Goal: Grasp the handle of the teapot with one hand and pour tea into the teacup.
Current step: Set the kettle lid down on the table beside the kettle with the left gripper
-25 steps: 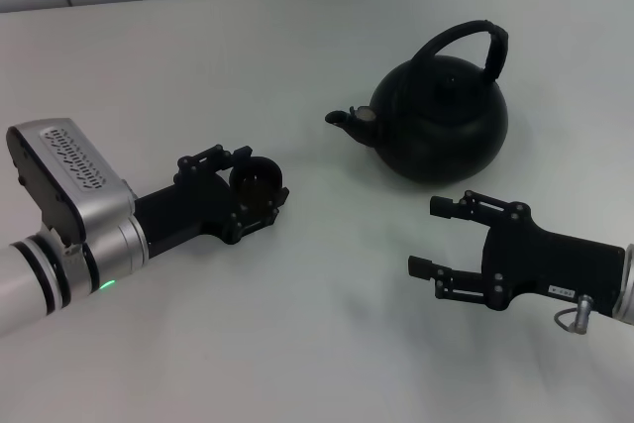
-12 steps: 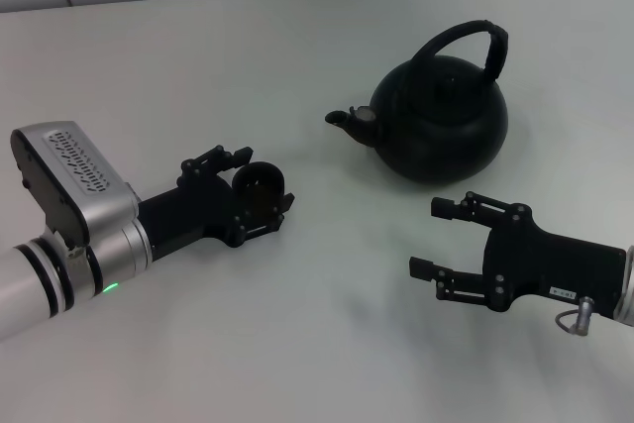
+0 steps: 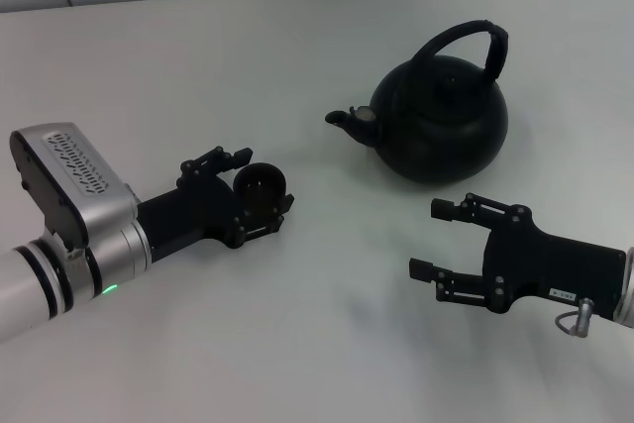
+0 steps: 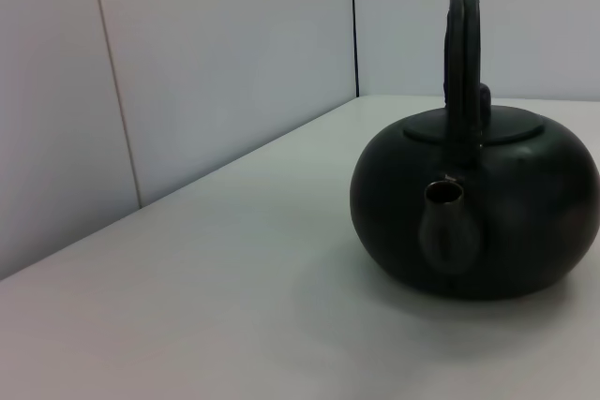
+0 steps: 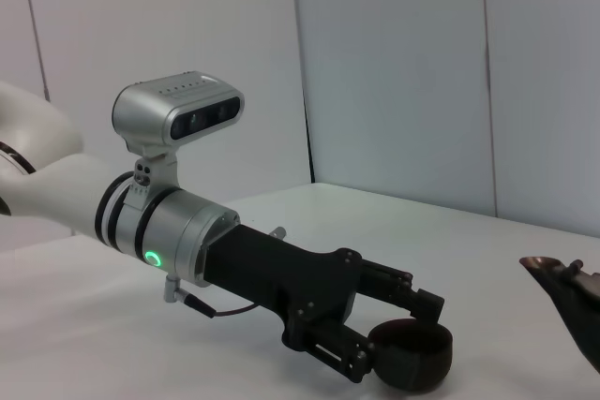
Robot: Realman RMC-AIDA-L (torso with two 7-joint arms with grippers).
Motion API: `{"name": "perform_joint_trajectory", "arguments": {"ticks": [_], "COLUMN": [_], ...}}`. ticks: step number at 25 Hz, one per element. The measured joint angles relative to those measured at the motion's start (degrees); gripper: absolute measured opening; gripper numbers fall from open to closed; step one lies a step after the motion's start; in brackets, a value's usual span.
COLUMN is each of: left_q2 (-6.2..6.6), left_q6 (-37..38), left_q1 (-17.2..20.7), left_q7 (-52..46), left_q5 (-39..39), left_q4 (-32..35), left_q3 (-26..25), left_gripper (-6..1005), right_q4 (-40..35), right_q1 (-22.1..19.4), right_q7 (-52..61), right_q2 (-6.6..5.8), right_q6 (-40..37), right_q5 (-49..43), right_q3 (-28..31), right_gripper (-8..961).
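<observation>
We see left gripper [image 3: 260, 195] low at left, fingers closed round teacup [image 3: 261, 186], cup upright just above white desk [image 3: 327, 344]; teapot [image 3: 441, 121] far right on desk, spout toward cup, handle [image 3: 478, 42] arched, untouched; right gripper [image 3: 436, 240] near right, fingers spread, holding nothing, just near of teapot.

The left arm [image 3: 40, 279] is a white tube ending in a silver cuff ringed with black bands and a small green light. On top of it sits a silver camera housing [image 3: 64, 173] with a perforated face. Both grippers, left [image 3: 260, 189] and right [image 3: 441, 240], are matte black linkage assemblies dotted with small screws; a metal ring hangs at the right wrist's 5 o'clock.
</observation>
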Motion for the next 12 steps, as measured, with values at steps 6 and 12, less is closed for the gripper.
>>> {"name": "perform_joint_trajectory", "arguments": {"ticks": [6,12], "left_q2": [0.00,0.33], "left_q6": [0.60,6.16], "left_q1": [0.17,3.02], "left_q7": [0.00,0.00], "left_q5": [0.05,-0.26], "left_q4": [0.02,2.23], "left_q3": [0.00,0.01], "left_gripper": [810,810], "right_q4": [0.00,0.00], "right_q1": [0.00,-0.05], "right_q7": [0.00,0.00], "right_q2": [0.02,0.02], "right_q6": [0.00,0.04], "right_q5": [0.00,0.00], "right_q3": [0.00,0.00], "right_gripper": [789,789]}}
